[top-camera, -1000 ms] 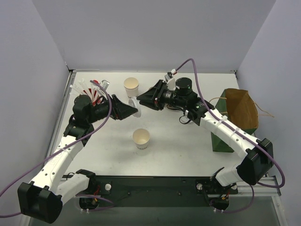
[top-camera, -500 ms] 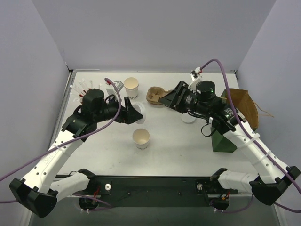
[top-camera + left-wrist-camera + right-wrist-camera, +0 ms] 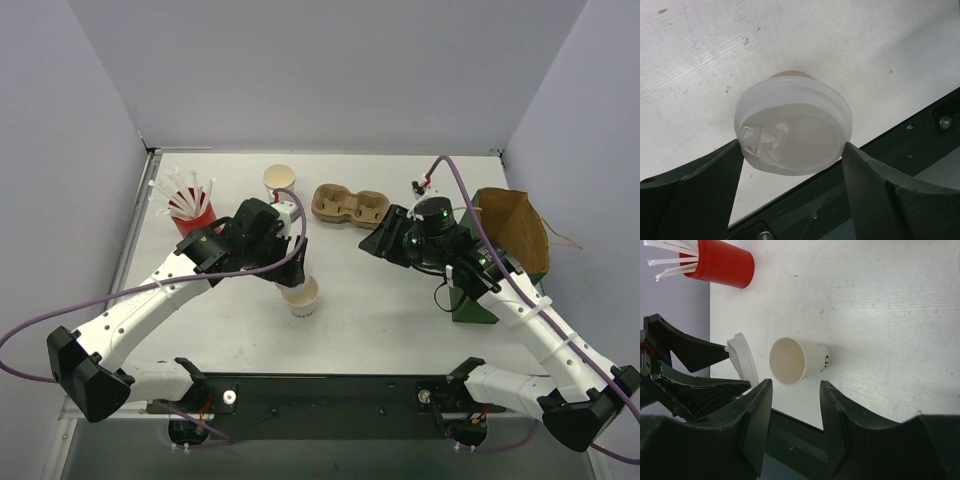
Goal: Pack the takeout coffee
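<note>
A white paper coffee cup (image 3: 303, 300) stands open near the table's front middle; it also shows in the right wrist view (image 3: 796, 361) with dark print on its side. My left gripper (image 3: 290, 262) is shut on a flat white lid (image 3: 793, 131) and holds it just above that cup, whose cream rim (image 3: 790, 74) peeks out behind the lid. The lid (image 3: 742, 361) is tilted beside the cup's mouth in the right wrist view. My right gripper (image 3: 383, 240) is open and empty, to the right of the cup. A brown pulp carrier (image 3: 350, 205) lies behind.
A second white cup (image 3: 279, 181) stands at the back. A red cup of white straws (image 3: 190, 209) is at the back left. A paper bag (image 3: 515, 232), green outside and brown inside, is at the right edge.
My left gripper has carried the lid forward from near the back cup to above the front cup. My right arm has drawn back to the right, uncovering the carrier.
</note>
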